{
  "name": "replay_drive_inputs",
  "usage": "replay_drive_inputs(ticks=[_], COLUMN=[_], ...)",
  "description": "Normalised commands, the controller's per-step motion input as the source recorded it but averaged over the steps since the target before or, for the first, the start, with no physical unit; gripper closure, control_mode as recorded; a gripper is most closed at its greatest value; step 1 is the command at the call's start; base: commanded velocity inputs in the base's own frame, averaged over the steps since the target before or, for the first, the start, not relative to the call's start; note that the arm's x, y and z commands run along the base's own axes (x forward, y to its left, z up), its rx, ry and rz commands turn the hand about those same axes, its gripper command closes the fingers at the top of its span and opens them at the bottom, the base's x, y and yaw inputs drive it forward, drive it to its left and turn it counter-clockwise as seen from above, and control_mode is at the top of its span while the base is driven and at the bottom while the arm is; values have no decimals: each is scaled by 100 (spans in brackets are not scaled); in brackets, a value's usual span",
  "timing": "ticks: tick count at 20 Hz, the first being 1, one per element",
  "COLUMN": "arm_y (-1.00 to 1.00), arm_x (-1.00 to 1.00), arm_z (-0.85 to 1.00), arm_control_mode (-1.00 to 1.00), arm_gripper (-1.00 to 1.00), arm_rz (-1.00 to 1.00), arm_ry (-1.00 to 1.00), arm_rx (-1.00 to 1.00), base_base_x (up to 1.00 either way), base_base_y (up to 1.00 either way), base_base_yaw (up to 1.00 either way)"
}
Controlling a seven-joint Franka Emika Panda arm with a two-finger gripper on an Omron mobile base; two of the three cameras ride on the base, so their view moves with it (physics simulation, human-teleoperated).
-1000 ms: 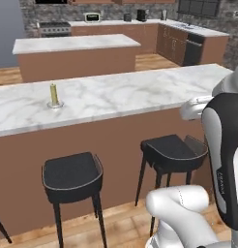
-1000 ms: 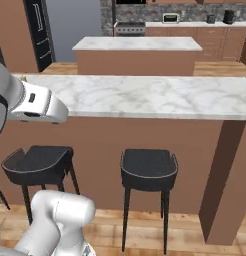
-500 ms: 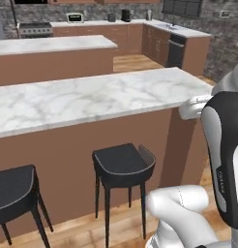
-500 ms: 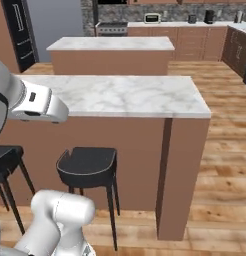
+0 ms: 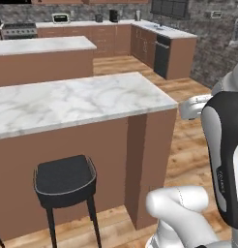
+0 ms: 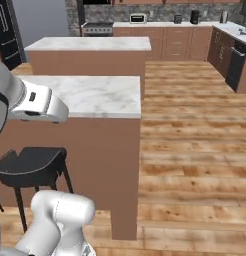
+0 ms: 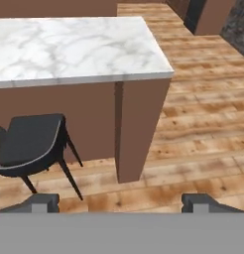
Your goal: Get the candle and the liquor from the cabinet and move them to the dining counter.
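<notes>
Marble, white with grey veining, tops the dining counter in front of me; I see its right end, where the slab sits on a brown wood base with a square end post. From the hand view I look down on the same slab and its post. I can see neither the candle nor the liquor on the stretch of top that my cameras cover, so I cannot tell where either is.

One black stool stands tucked against the counter's front in the left base view; the right base view has it at lower left, and the hand view shows it with thin splayed legs on the floor.

Behind the counter stands a shorter marble-topped island on the same brown base, well apart from it. Along the far wall runs a line of brown cabinets under a pale worktop with a toaster oven and a few dark small appliances I cannot identify. A range sits left of that run, and a dark dishwasher front is set in the side run. The walls are grey stone and the floor is warm wood plank.

My gripper hangs above the floor beside the post, fingers spread wide with nothing between them.
</notes>
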Motion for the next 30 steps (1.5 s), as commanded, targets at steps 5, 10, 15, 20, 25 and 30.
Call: replay_drive_inputs(ticks=[5, 10, 15, 20, 25, 30], arm_y=[0, 0, 0, 0, 0, 0], arm_x=[0, 0, 0, 0, 0, 0], arm_z=[0, 0, 0, 0, 0, 0], arm_control_mode=[100, 100, 100, 100, 100, 100], arm_gripper=[-100, -100, -100, -100, -100, -100], arm_rz=[0, 0, 0, 0, 0, 0], arm_ry=[0, 0, 0, 0, 0, 0], arm_rx=[0, 0, 0, 0, 0, 0], base_base_x=[46, 58, 68, 82, 100, 100], base_base_y=[-100, -100, -100, -100, -94, -62], base_base_yaw=[0, 0, 0, 0, 3, 12])
